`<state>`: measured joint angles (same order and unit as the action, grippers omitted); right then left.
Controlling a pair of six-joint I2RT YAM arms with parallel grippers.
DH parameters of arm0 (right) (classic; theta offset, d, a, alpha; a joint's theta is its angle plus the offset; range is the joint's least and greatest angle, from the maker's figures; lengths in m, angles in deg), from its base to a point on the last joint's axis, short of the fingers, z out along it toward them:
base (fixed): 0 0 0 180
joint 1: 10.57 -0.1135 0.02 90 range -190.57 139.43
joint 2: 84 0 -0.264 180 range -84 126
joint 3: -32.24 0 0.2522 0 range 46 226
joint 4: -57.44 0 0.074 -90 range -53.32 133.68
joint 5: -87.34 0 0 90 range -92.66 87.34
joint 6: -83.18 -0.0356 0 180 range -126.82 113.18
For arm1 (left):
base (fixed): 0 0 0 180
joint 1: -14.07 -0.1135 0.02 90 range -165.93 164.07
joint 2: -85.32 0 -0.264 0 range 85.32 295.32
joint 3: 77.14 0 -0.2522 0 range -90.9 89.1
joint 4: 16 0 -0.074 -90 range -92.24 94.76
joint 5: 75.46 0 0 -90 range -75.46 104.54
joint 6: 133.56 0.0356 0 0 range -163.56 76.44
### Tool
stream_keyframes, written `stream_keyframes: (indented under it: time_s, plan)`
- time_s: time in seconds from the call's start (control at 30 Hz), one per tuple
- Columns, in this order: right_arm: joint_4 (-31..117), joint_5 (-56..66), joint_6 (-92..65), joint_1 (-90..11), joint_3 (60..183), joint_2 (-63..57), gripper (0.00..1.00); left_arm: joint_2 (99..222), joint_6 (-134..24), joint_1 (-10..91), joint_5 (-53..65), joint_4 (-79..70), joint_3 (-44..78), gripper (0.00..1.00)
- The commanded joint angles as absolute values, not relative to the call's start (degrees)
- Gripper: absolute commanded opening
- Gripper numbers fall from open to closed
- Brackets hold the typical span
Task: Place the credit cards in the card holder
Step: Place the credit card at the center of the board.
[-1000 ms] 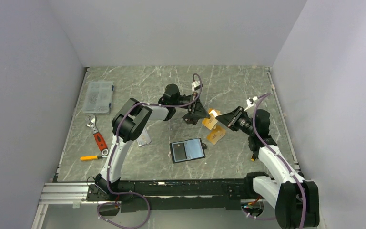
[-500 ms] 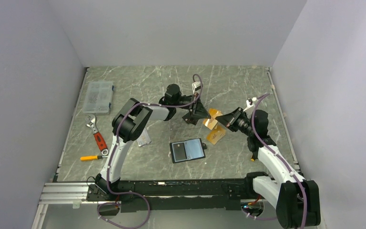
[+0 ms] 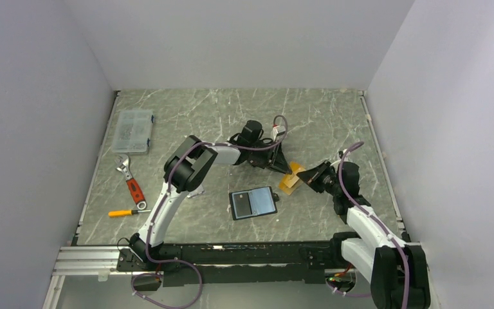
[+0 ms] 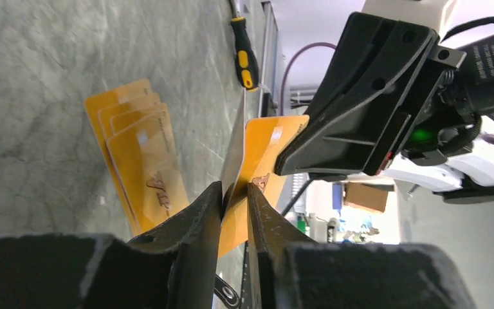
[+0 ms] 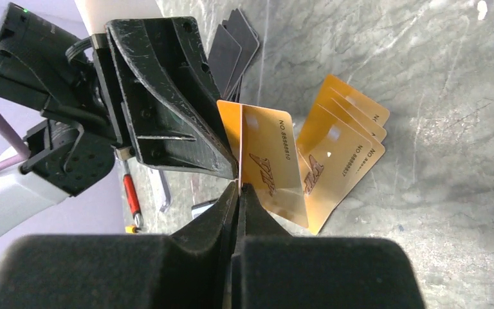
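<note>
Since a second ago both arms have moved. The left one stretched further to the right and the right one came down, so the left gripper [image 3: 285,164] and the right gripper [image 3: 307,176] now meet tip to tip, low over the table. The card holder [image 3: 253,202] lies open and untouched, near the left gripper, toward the arm bases. Just under both tips lies the fan of orange cards [image 5: 344,132]. The right gripper is closed on an upright orange card, and the left one is opening around the same card [image 5: 271,164], from opposite edges. I judge this to be a handover, and the card has not yet reached the holder.
</note>
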<state>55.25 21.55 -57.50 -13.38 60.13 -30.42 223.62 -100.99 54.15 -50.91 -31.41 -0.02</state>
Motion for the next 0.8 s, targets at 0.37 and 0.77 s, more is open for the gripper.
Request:
stream_keyframes:
  time_s: [0.37, 0.77]
  plan:
    - [50.80, 19.12, -55.70, -12.68, 61.77, -30.35, 0.00, 222.09, -86.33, 53.24, -44.54, -12.93, -5.32, 0.95]
    - [51.19, 29.35, -53.64, -12.23, 66.93, -35.05, 0.00, 210.09, -81.89, 51.11, -48.72, -8.56, -0.59, 0.99]
